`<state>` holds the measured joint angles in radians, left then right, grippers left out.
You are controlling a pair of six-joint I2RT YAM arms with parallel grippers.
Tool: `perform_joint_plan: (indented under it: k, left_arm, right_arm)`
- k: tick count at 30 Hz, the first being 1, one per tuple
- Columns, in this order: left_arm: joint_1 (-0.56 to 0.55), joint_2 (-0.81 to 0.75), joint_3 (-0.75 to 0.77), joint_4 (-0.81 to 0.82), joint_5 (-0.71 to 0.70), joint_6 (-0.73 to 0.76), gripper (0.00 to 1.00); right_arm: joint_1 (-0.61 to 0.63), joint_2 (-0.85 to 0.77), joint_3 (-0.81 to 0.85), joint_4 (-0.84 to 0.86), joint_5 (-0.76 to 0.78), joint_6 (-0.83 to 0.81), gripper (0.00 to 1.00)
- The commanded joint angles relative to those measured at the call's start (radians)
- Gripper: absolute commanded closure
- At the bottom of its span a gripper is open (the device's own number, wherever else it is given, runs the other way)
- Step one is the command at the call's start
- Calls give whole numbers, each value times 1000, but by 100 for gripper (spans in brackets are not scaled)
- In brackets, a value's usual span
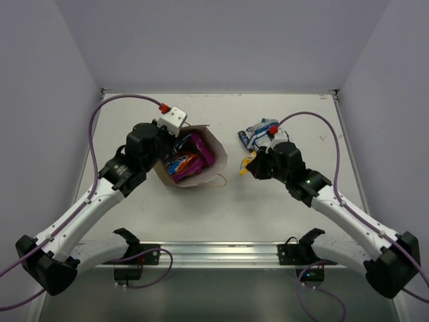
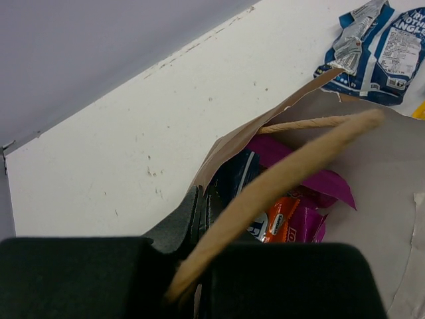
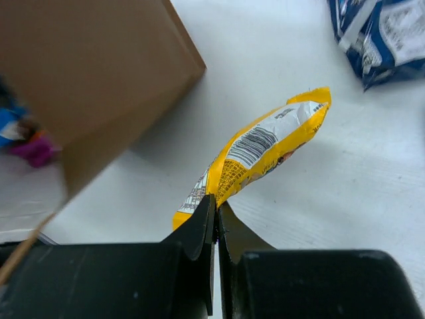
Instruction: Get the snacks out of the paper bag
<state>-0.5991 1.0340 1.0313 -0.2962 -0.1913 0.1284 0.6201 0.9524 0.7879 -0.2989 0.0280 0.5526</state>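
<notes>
The brown paper bag (image 1: 216,155) lies open on the table, left of centre. Inside it show magenta pouches (image 1: 201,149), an orange-red packet (image 2: 284,222) and a dark blue bag (image 2: 234,178). My left gripper (image 2: 201,199) is shut on the paper bag's rim at its left side, with a pale handle (image 2: 285,179) across the view. My right gripper (image 3: 217,203) is shut on the yellow bar (image 3: 262,149) and holds it well above the table, right of the bag (image 3: 93,66). The yellow bar (image 1: 247,162) also shows in the top view. A blue-white packet (image 1: 258,134) lies on the table behind it.
White walls close in the table on three sides. A metal rail (image 1: 214,251) runs along the near edge between the arm bases. The blue-white packet also shows in the left wrist view (image 2: 382,50) and right wrist view (image 3: 382,36).
</notes>
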Motion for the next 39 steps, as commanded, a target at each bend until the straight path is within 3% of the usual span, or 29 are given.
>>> perform_joint_plan:
  k: [1, 5, 8, 9, 12, 16, 21, 27, 31, 39]
  left_arm:
    - [-5, -5, -2, 34, -23, 19, 100]
    - [-5, 4, -5, 34, -2, 14, 100]
    - [-5, 9, -10, 28, 3, 22, 100]
    - [-5, 9, -11, 28, 4, 25, 100]
    - [-5, 11, -7, 23, 24, 30, 100]
    - [-5, 18, 13, 6, 47, 34, 100]
    - [-5, 9, 36, 3, 70, 19, 100]
    - [-7, 0, 38, 5, 115, 8, 100]
    - [-5, -9, 35, 5, 135, 2, 100]
    - [-7, -22, 13, 9, 142, -21, 100]
  right_arm:
    - [-22, 116, -35, 180, -178, -43, 100]
    - [-26, 282, -15, 241, -211, -40, 99]
    - [-33, 301, -7, 141, -172, -31, 66]
    - [-33, 290, -3, 101, -152, -26, 49]
    - [-28, 188, 45, -57, -116, -54, 32]
    - [-11, 19, 125, -91, -157, -118, 31]
    - [47, 2, 238, 56, -298, -244, 32]
    - [184, 167, 277, 288, -377, -463, 34]
    - [216, 291, 258, 452, -441, -488, 34]
    - [302, 529, 212, 690, -405, -481, 32]
